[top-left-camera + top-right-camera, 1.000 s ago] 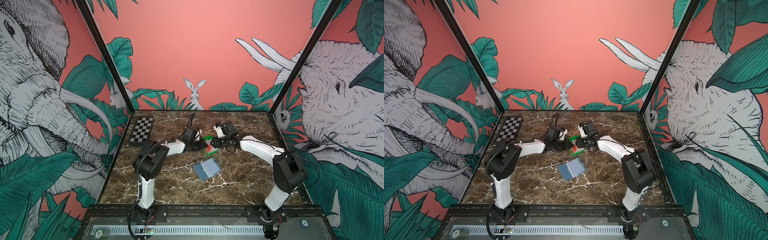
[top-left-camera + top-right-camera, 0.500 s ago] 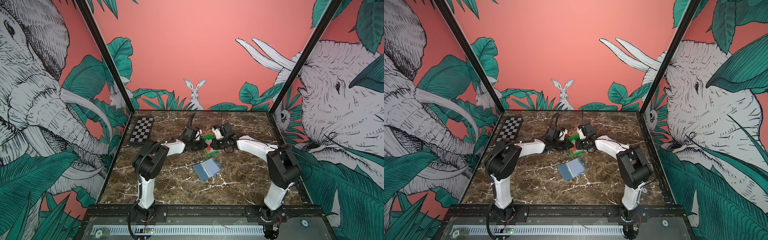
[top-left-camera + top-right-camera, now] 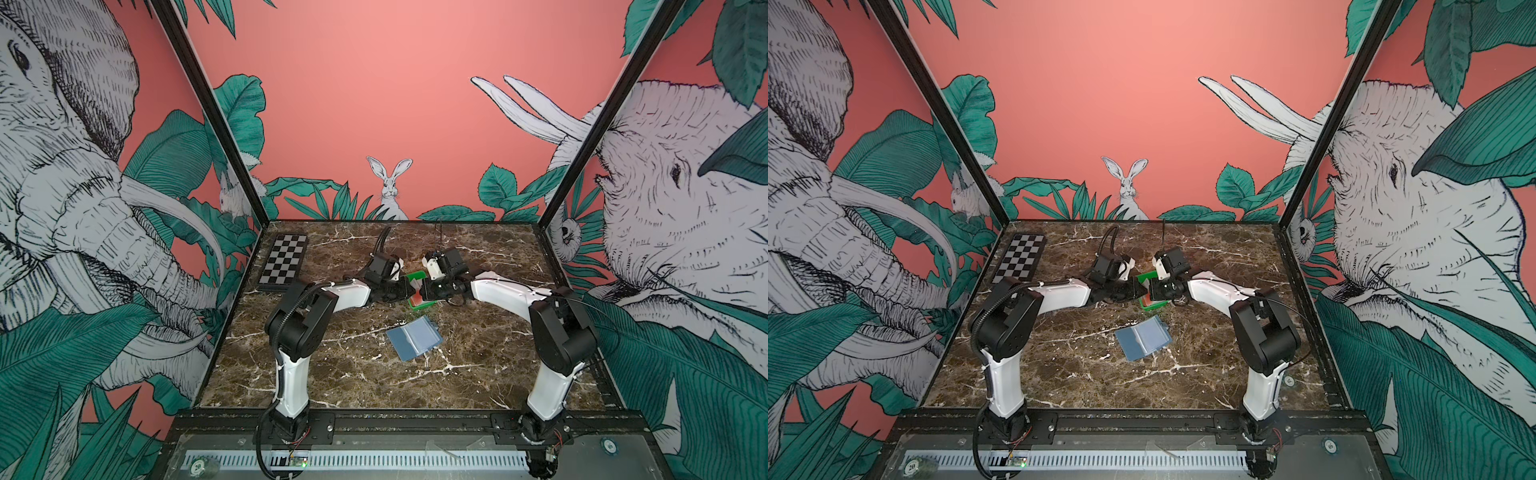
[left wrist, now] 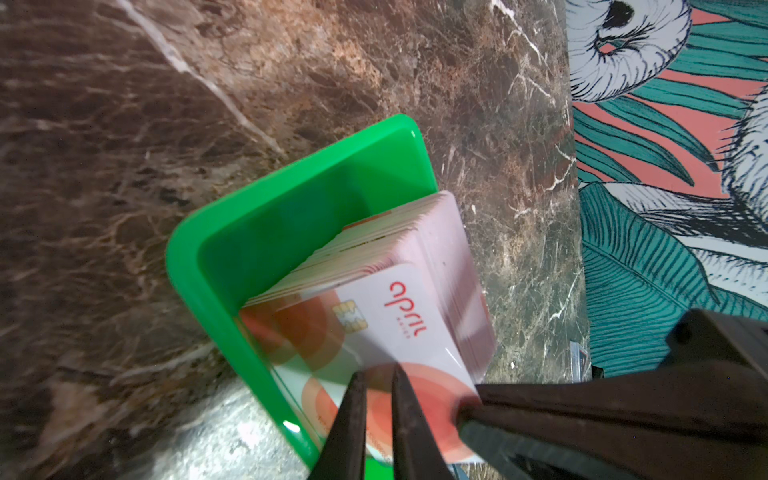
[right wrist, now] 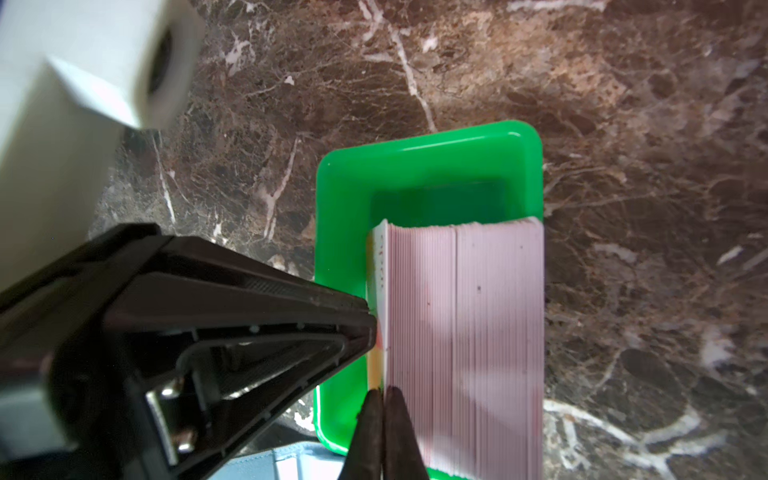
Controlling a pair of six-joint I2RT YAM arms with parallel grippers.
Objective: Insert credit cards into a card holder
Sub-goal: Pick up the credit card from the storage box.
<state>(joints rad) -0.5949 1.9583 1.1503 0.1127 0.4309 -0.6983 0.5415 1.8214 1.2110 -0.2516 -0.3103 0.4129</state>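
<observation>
At the left arm, the left hand (image 4: pixel 378 374) is all but closed, with a narrow slit between its fingers and nothing in it. Its tip touches the face of the front card (image 4: pixel 399 324). In the middle, the credit cards (image 5: pixel 465 332) stand on edge in the green tray (image 5: pixel 428 145), faces towards the left arm and long edges running along the tray. At the right arm, the right hand (image 5: pixel 383 392) is pinched on the upper edge of that front card, at the end nearest the robot's base. Watch this relation: the card holder (image 3: pixel 414 343) lies open and flat on the desk (image 3: pixel 332 374), just beyond that same end of the tray, between the arms and about equally near to each. By my judgement you lift the card out, then draw it back towards the base; the sleeve mouths are too small to make out
</observation>
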